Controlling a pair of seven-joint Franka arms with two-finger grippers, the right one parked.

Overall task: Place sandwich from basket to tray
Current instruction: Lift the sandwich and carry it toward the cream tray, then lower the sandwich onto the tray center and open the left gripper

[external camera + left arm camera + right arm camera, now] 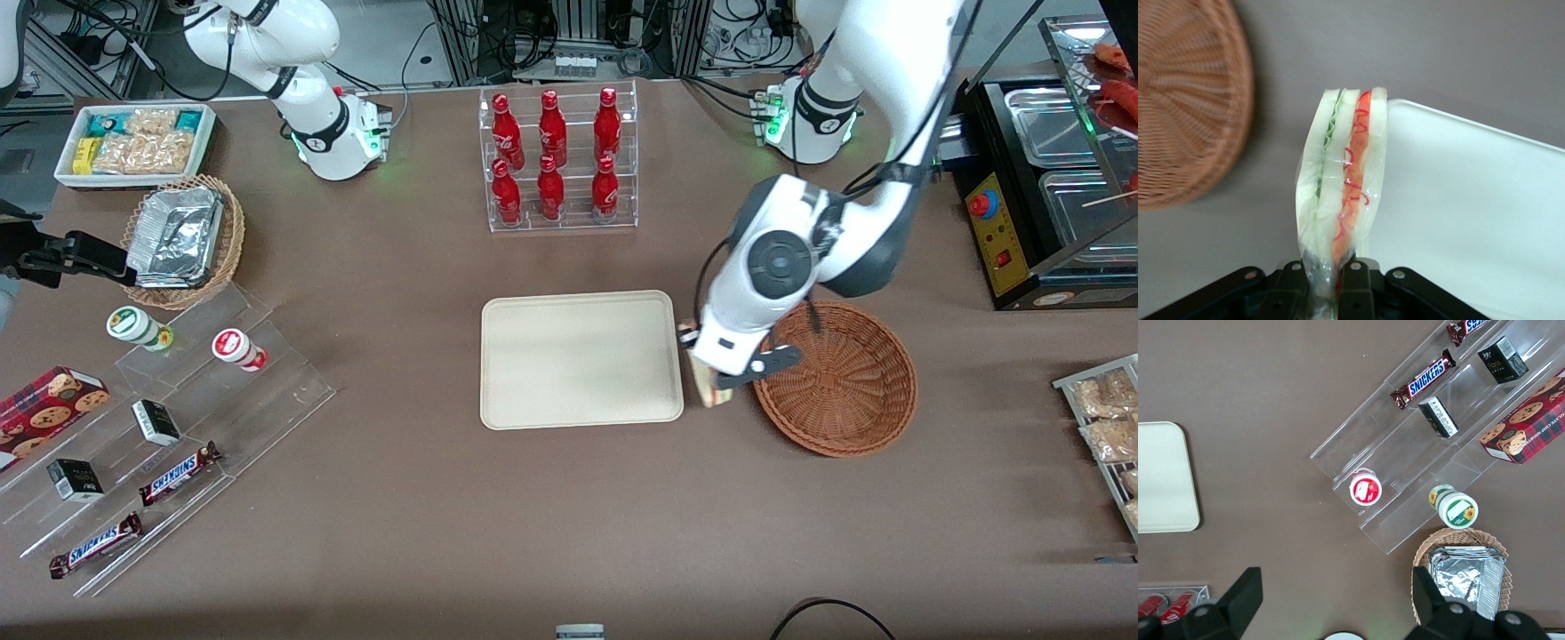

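End effector [1326, 283] clamped on the wrapped sandwich [1341, 180], held above the worktop [569, 498] in the gap between the tray [581, 359] and the basket [840, 382], at the tray's edge.

The front view looks steeply down from high over the whole table, taking in the tray [582, 358], the basket [840, 380] and the gripper [722, 373]. The left wrist view sits close above that gripper [1325, 280], looking along the sandwich [1341, 190] clamped in it, and shares tray and basket. The right wrist view looks straight down, sharing the tray's corner [1165, 477].
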